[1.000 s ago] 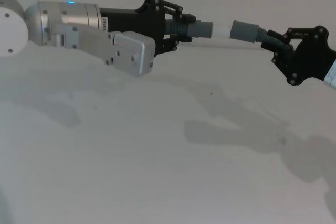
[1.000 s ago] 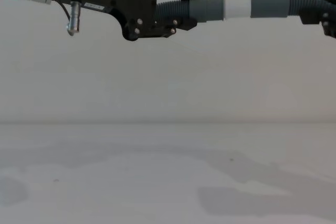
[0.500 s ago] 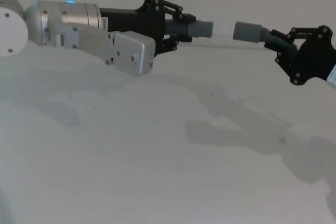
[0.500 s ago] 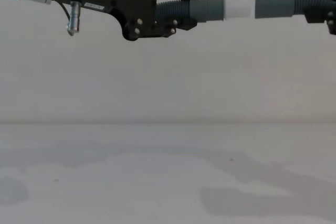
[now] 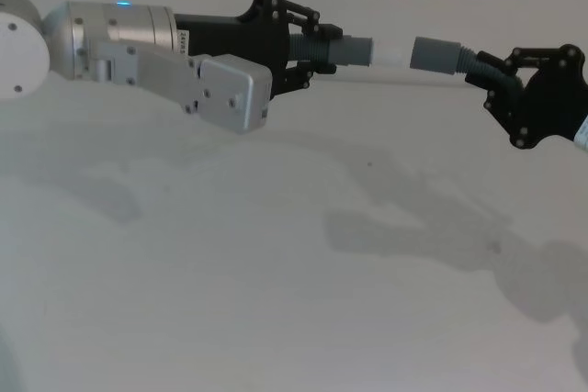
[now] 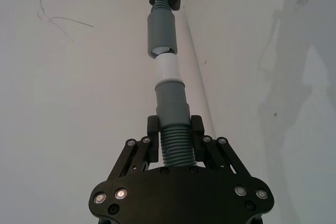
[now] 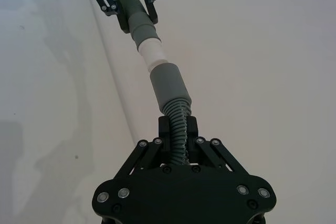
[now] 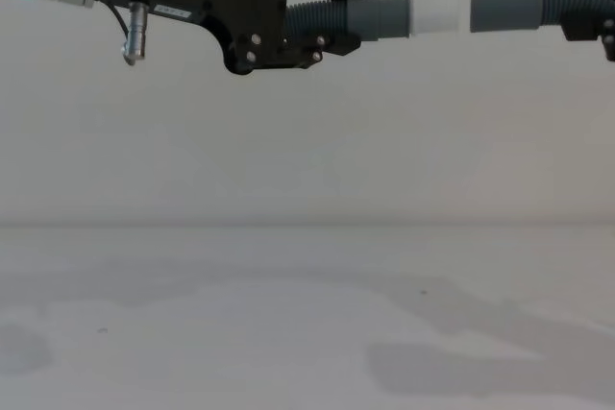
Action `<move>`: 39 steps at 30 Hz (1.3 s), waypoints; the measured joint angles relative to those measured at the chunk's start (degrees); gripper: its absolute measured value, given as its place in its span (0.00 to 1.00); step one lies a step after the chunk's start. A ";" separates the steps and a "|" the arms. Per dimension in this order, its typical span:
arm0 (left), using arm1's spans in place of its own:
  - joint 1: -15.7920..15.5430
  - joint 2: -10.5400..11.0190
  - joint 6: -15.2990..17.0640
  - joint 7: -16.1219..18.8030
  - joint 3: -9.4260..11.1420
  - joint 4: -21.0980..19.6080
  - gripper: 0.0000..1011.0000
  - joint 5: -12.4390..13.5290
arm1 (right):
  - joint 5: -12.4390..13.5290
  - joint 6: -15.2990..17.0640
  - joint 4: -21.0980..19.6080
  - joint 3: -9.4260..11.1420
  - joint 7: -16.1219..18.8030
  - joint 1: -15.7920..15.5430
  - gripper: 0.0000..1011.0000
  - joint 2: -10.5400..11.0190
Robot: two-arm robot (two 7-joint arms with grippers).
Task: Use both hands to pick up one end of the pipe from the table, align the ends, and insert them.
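A bare test bench in a robotics lab, by the look of it: a plain matte white desk (image 5: 276, 300) runs back to an equally blank pale wall (image 8: 307, 141), with no household or shop goods anywhere, and the bare surface carries faint pen-like scribbles (image 6: 58, 17) and soft shadows

High above the tabletop (image 5: 276, 300), the left end effector (image 5: 308, 41) on the left holds 1 pipe piece (image 5: 354, 50); the right end effector (image 5: 501, 80) on the right holds the other (image 5: 441, 55). Their 2 ends face each other, tip (image 8: 440, 16) just at the socket (image 8: 504, 8).
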 joint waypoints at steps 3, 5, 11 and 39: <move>0.00 0.00 0.00 0.00 0.00 0.00 0.34 0.00 | 0.02 0.03 -0.03 0.04 -0.02 -0.03 0.17 0.01; 0.00 0.00 0.00 0.00 0.00 0.00 0.34 0.00 | 0.02 0.07 -0.04 0.04 -0.01 -0.04 0.17 0.01; 0.00 0.00 0.00 0.00 0.00 0.00 0.34 0.00 | -0.21 0.56 -0.06 -0.50 0.10 0.37 0.17 -0.18; 0.00 0.09 0.03 0.01 -0.01 0.02 0.34 0.04 | -1.59 1.12 2.07 -4.97 1.79 5.30 0.17 -2.60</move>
